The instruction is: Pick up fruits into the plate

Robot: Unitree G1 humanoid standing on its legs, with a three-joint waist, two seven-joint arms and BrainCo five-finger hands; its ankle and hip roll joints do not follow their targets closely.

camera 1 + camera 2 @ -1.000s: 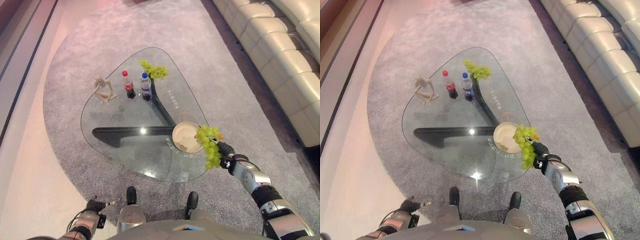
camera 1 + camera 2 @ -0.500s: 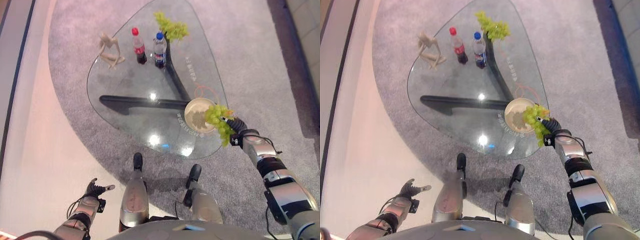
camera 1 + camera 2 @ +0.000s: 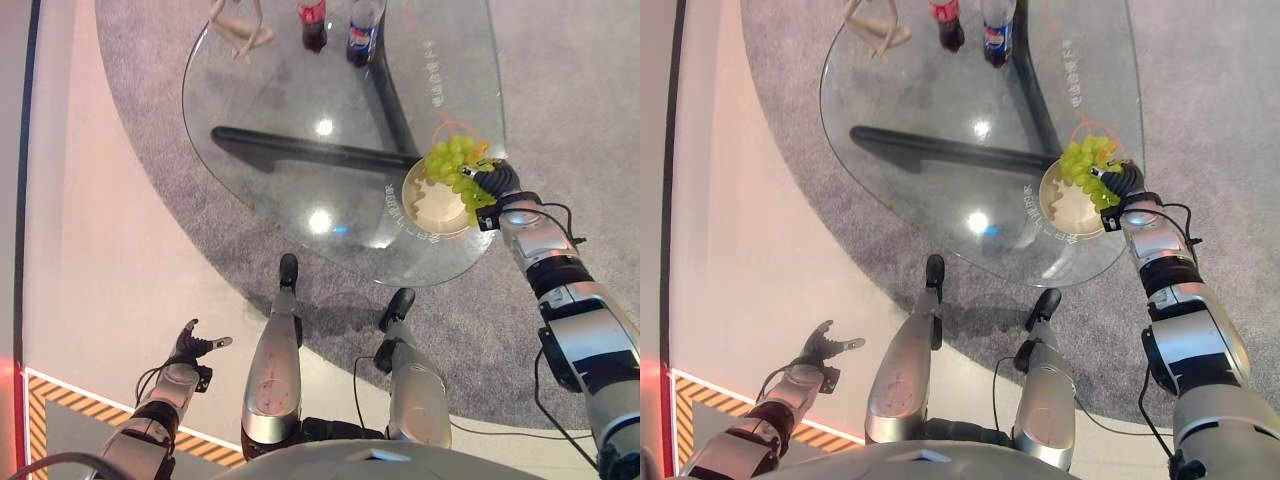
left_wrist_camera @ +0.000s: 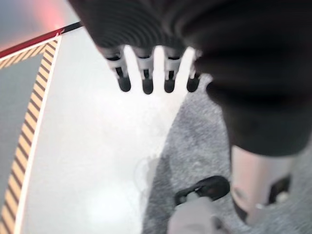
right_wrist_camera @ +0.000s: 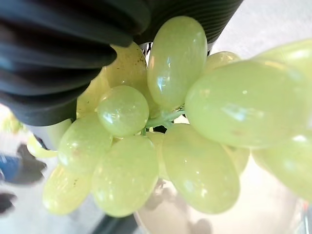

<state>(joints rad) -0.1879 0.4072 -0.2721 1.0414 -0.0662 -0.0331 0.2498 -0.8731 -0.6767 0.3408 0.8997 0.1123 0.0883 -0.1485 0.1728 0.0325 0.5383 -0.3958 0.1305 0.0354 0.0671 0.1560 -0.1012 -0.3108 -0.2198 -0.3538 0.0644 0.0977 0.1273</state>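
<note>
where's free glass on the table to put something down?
Widest bare patch: the clear glass tabletop between the pale wooden figurine, the two plastic bottles and the round cream plate. Crowded at the plate edge, where the right hand holds the green grape bunch over it. The left hand hangs open over the floor.

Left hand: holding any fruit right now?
No. The left hand hangs over bare floor with its fingers straight and nothing between them; the green grape bunch is at the right hand, over the plate.
</note>
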